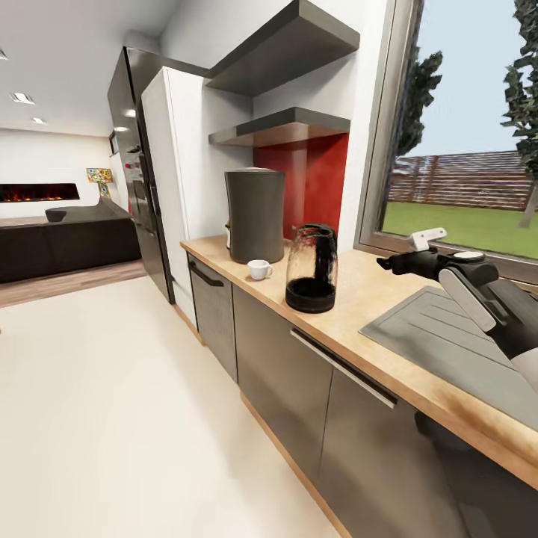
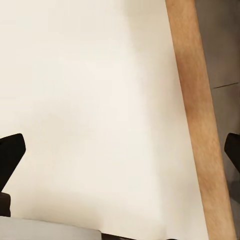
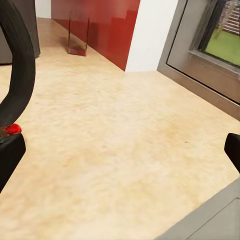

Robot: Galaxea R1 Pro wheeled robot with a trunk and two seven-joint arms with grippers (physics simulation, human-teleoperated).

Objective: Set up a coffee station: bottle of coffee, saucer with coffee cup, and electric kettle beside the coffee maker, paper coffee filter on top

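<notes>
In the head view, a dark sofa [image 1: 71, 243] sits far left in the living area, and a black fridge [image 1: 138, 172] stands at the far end of the kitchen run. The kitchen countertop [image 1: 373, 299] stretches from beside the fridge toward the right, over grey cabinet fronts [image 1: 280, 377]. Near its left end stands the coffee maker [image 1: 256, 214], seen from its dark-grey side, below the kitchen shelf [image 1: 288, 127] and the red backsplash [image 1: 314, 179]. The coffee cup [image 1: 259, 269] rests on the worktop just in front of the coffee maker, with no plate visible beneath it. The electric kettle [image 1: 311, 269] stands just to the right of the cup, upright, near the counter's front edge. Further right lies the grey sink drainboard [image 1: 448, 344], under the window [image 1: 467, 149]. The right gripper [image 1: 396, 261] hovers over the counter between kettle and sink; in the right wrist view its fingers [image 3: 10, 155] sit wide apart with bare worktop between them, the kettle's black handle [image 3: 17, 65] close beside one. The left gripper [image 2: 120, 155] also has its fingers spread, above the pale floor [image 2: 90, 100] beside the wooden plinth strip [image 2: 200, 125]
</notes>
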